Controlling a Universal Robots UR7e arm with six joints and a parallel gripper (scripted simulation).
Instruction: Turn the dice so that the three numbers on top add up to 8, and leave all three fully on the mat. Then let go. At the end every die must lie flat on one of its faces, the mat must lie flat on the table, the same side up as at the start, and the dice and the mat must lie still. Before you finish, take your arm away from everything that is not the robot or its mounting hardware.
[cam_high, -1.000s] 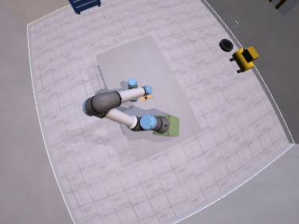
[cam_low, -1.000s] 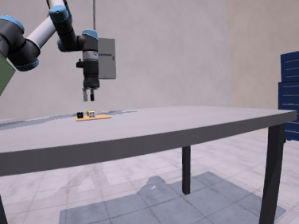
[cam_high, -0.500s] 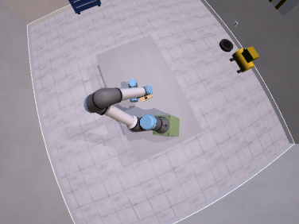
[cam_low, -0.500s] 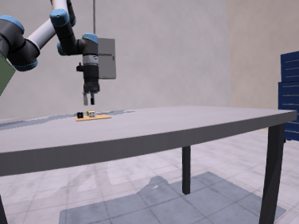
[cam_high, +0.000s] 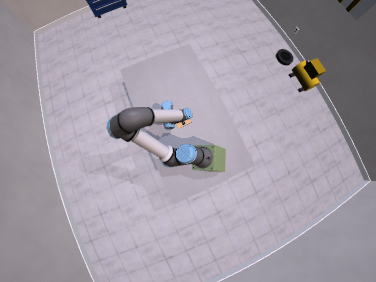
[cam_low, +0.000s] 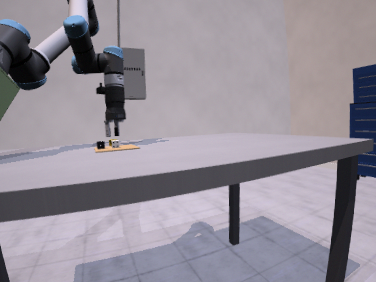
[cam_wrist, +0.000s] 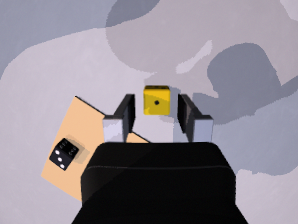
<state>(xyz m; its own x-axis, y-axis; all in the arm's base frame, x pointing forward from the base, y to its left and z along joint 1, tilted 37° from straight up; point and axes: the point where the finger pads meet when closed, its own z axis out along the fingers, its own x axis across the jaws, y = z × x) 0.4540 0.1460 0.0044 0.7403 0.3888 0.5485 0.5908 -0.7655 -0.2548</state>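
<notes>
The yellow die (cam_wrist: 157, 102) (cam_low: 111, 142) lies flat on the table beyond the mat's edge in the wrist view, one pip on top. The black die (cam_wrist: 63, 154) (cam_low: 100, 144) lies on the orange mat (cam_wrist: 75, 120) (cam_low: 131, 148) (cam_high: 188, 123), its top face seeming to show three pips. The white die (cam_low: 115, 143) shows on the mat in the exterior view; the gripper body hides it in the wrist view, and its top number cannot be read. My gripper (cam_wrist: 156, 106) (cam_low: 112, 134) is open and empty, above the yellow die, a finger on either side of it in the wrist view.
The grey table (cam_low: 240, 155) (cam_high: 170, 65) carries the mat. The arm's green base block (cam_high: 216, 158) is above the table in the top view. Arm shadows fall across the table around the yellow die. A blue cabinet (cam_low: 364, 120) stands away from the table.
</notes>
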